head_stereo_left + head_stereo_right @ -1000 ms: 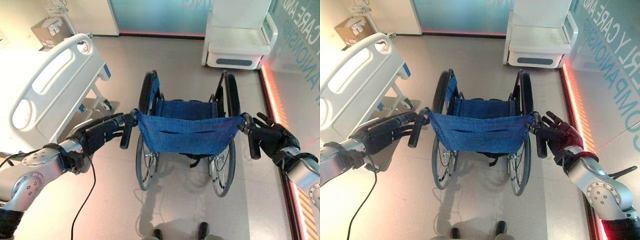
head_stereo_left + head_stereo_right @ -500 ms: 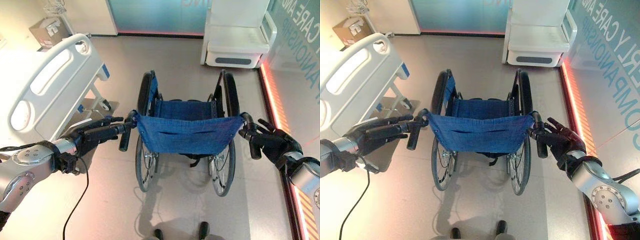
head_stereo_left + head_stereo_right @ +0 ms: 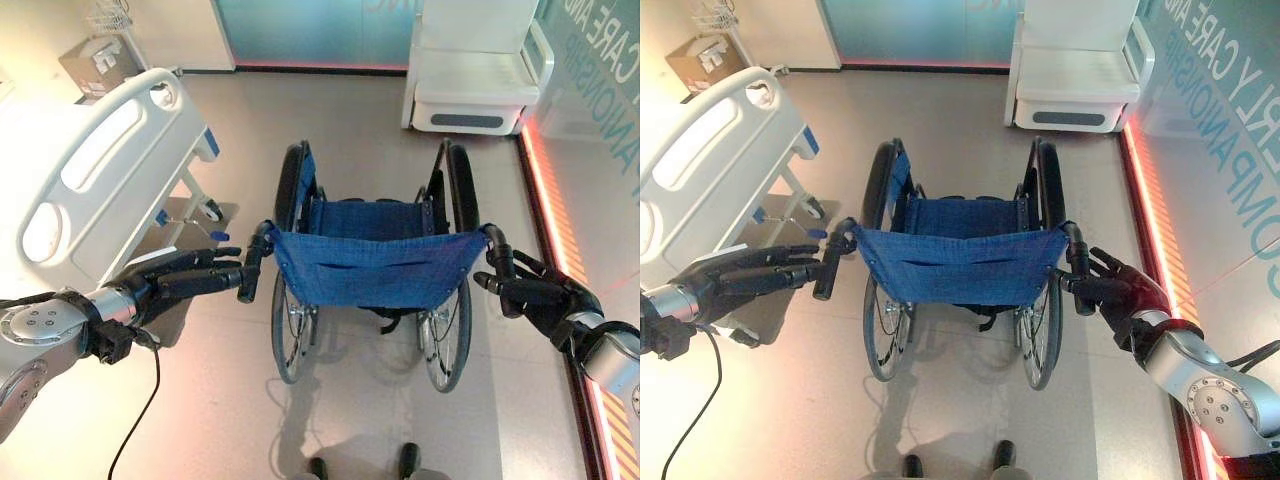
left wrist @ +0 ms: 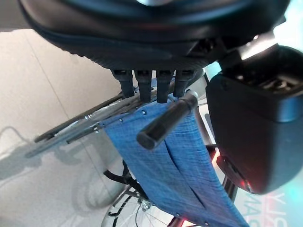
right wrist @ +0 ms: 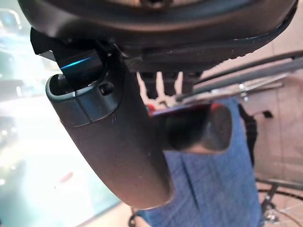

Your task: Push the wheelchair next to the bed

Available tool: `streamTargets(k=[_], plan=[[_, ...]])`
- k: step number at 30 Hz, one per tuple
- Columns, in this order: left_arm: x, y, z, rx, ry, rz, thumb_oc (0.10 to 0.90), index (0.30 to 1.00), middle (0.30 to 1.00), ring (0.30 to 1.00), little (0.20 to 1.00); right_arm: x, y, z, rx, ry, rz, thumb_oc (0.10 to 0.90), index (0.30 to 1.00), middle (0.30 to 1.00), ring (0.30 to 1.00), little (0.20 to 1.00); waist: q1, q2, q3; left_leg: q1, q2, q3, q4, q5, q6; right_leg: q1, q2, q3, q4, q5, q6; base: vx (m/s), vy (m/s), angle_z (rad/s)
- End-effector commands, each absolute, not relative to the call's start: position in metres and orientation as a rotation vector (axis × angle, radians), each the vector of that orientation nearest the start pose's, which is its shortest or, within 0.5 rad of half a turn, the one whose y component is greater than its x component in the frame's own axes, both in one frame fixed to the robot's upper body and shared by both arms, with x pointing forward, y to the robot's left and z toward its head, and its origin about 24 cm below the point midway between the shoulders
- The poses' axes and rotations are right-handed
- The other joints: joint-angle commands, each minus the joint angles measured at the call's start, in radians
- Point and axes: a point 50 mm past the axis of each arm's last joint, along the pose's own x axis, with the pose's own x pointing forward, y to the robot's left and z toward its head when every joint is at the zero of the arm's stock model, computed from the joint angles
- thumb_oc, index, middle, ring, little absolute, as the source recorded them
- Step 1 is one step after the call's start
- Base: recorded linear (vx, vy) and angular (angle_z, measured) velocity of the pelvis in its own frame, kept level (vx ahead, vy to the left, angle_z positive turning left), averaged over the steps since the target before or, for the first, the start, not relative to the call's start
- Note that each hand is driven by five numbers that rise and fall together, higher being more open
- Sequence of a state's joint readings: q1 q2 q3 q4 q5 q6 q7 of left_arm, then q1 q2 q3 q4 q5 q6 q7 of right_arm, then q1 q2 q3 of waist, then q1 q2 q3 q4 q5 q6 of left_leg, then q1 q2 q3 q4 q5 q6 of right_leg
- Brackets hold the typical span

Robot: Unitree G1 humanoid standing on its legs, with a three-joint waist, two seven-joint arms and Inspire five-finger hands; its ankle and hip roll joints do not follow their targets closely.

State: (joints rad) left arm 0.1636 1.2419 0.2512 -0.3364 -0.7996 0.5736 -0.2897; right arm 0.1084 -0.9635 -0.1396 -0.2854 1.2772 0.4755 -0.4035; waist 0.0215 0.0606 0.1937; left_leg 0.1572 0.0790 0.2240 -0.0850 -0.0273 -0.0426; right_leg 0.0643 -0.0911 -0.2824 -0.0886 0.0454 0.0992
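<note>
Blue-seated wheelchair (image 3: 375,265) standing mid-floor, back toward the camera, big wheels either side, well right of the white hospital bed (image 3: 95,170) whose footboard rises at far left. Left hand (image 3: 165,283) stretched out flat toward the wheelchair's left push handle (image 3: 252,270), fingers (image 3: 215,272) straight and spread a little, tips just at the black grip; seen from the left wrist, the fingertips reaching past the grip, not wrapped round it. Right hand (image 3: 1118,292) at the right push handle (image 3: 1078,270), fingers extended and loosely parted alongside the grip, thumb lying beside it, again without curling round; whether actually touching, hard to tell. Blue fabric backrest (image 3: 958,265) slung between the two handles, between both hands. White padded chair (image 3: 480,70) far right against the wall, well beyond the wheelchair. Cardboard box (image 3: 97,62) at far left past the bed. Orange-lit strip (image 3: 555,230) running along the floor at the right.
</note>
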Motion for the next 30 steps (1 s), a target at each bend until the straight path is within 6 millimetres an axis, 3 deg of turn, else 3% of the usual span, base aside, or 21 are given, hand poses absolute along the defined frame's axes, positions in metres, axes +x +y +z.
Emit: streamTargets(k=[1,12,18,24,30], plan=[[0.227,0.297,0.23,0.613,0.228,-0.268,0.8,0.9,0.9,0.9,0.9,0.236,-0.268,0.169,0.127,0.199,-0.035,0.8,0.9,0.9,0.9,0.9,-0.015,-0.044,-0.066,-0.048,-0.025,0.042,-0.002,0.018,-0.001,0.05,-0.034,-0.008,0.001,-0.031,0.055,0.0,0.0,0.0],[0.237,0.285,0.22,0.358,0.191,-0.235,0.8,0.9,0.9,0.9,0.9,0.242,-0.26,0.165,0.115,0.199,-0.006,0.8,0.9,0.9,0.9,0.9,-0.02,-0.043,-0.061,-0.044,-0.027,0.038,-0.002,0.016,-0.002,0.052,-0.034,-0.004,0.001,-0.031,0.057,0.0,0.0,0.0],[0.247,0.271,0.202,0.202,0.235,-0.236,0.8,0.9,0.9,0.9,0.9,0.249,-0.252,0.155,0.113,0.216,0.009,0.8,0.9,0.9,0.9,0.9,-0.024,-0.041,-0.062,-0.04,-0.027,0.039,-0.002,0.014,-0.001,0.054,-0.034,0.001,0.001,-0.032,0.058,0.0,0.001,0.01],[0.253,0.266,0.186,0.188,0.297,-0.252,0.8,0.9,0.9,0.9,0.9,0.254,-0.247,0.152,0.106,0.216,0.005,0.8,0.9,0.9,0.9,0.9,-0.025,-0.04,-0.056,-0.039,-0.028,0.041,-0.002,0.015,0.002,0.053,-0.031,0.007,0.001,-0.032,0.057,0.0,0.0,0.0],[0.253,0.267,0.169,0.281,0.419,-0.307,0.8,0.9,0.9,0.9,0.9,0.256,-0.244,0.152,0.098,0.217,0.007,0.8,0.9,0.9,0.9,0.9,-0.029,-0.04,-0.053,-0.041,-0.029,0.045,-0.002,0.017,0.004,0.048,-0.029,0.016,0.001,-0.03,0.058,0.0,0.0,0.0]])
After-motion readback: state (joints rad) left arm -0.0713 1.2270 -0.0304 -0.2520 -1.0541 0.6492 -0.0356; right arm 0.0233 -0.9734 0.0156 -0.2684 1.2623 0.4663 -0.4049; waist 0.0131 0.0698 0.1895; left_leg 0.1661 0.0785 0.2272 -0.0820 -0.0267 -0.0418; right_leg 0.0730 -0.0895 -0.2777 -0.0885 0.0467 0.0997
